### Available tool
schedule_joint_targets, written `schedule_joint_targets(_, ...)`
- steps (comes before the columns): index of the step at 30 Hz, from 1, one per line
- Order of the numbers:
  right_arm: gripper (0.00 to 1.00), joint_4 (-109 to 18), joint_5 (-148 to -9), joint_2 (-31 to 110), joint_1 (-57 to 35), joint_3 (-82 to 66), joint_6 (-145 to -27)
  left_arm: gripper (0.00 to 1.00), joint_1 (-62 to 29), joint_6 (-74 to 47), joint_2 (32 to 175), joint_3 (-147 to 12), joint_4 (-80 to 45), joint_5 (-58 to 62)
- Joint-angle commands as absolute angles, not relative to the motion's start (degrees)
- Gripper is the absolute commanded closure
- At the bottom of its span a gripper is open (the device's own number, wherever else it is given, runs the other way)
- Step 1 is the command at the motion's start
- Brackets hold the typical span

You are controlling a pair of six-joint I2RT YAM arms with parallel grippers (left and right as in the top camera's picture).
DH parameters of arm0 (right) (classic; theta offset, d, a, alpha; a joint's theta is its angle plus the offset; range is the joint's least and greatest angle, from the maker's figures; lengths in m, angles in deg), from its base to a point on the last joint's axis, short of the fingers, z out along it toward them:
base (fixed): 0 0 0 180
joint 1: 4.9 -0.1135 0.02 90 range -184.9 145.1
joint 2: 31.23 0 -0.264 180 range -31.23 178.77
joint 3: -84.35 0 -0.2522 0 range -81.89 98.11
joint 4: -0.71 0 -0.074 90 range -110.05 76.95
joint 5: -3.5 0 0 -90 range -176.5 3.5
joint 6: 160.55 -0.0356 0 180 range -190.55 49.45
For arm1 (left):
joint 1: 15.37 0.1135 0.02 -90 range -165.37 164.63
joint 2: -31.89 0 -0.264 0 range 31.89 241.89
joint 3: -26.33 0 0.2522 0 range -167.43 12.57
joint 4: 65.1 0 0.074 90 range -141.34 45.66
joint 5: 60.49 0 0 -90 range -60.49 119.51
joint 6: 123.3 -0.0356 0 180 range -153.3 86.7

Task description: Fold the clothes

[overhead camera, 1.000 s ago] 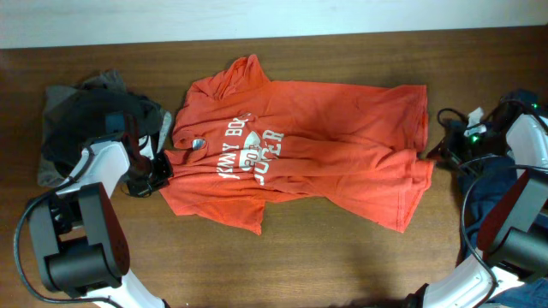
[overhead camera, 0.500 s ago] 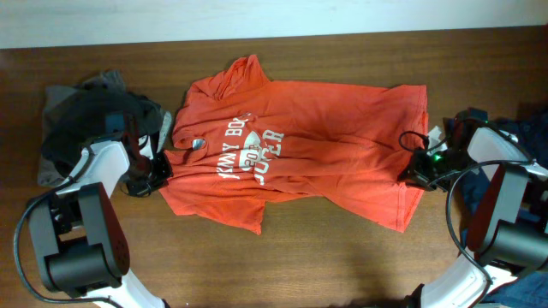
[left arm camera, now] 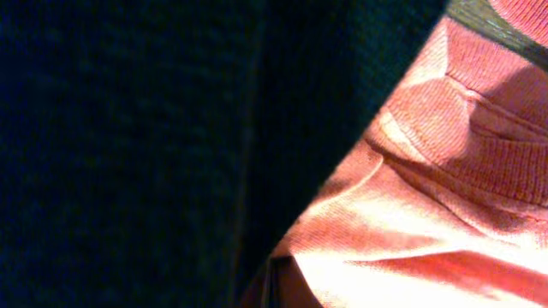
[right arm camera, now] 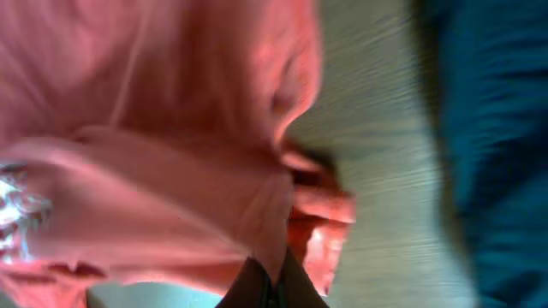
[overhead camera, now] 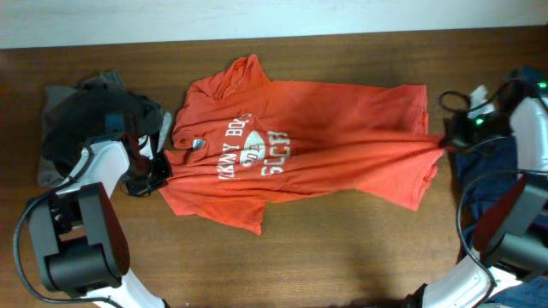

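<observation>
Since half a second earlier, the right gripper has been carried from the lower right hem of the T-shirt towards the right edge of the frame. The cloth has been drawn with it into a taut ridge, and the white lettering has been stretched. The left gripper has not been moved.

In the overhead view, the orange-red T-shirt is spread across the middle of the wooden table, with its collar at centre left and its hem at the right. The left gripper is seen at the shirt's left edge, just beside the collar. The black and grey garments are heaped at the upper left, and the navy garment is bunched at the right edge, just below the right gripper.

In the left wrist view, the left half of the frame is filled by a dark, blurred mass that cannot be identified. Ribbed and folded orange cloth is seen at the right, gathered down to the closed left gripper at the bottom edge, where it is clamped.

In the right wrist view, the orange cloth is bunched and pinched between the closed tips of the right gripper at the bottom centre. The table is seen blurred beside it, and the navy garment is at the right.
</observation>
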State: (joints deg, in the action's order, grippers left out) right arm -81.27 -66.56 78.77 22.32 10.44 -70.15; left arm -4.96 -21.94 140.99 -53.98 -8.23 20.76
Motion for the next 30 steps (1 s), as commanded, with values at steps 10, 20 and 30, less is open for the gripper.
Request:
schedule_joint_targets(10, 0.95, -72.3, -66.8, 78.0, 22.4, 11.3, -71.0, 0.99, -4.7, -23.1, 141.8, -54.6, -8.5, 23.0)
schedule_joint_targets(20, 0.47, -76.3, -69.2, 78.4, 22.1, -0.1, -72.9, 0.99, -4.7, -23.1, 141.8, -54.6, -8.9, 23.0)
schedule_joint_targets(30, 0.76, -63.2, -61.6, 78.6, 22.0, -9.0, -69.6, 0.99, -4.7, -23.1, 141.8, -54.6, -9.2, 22.9)
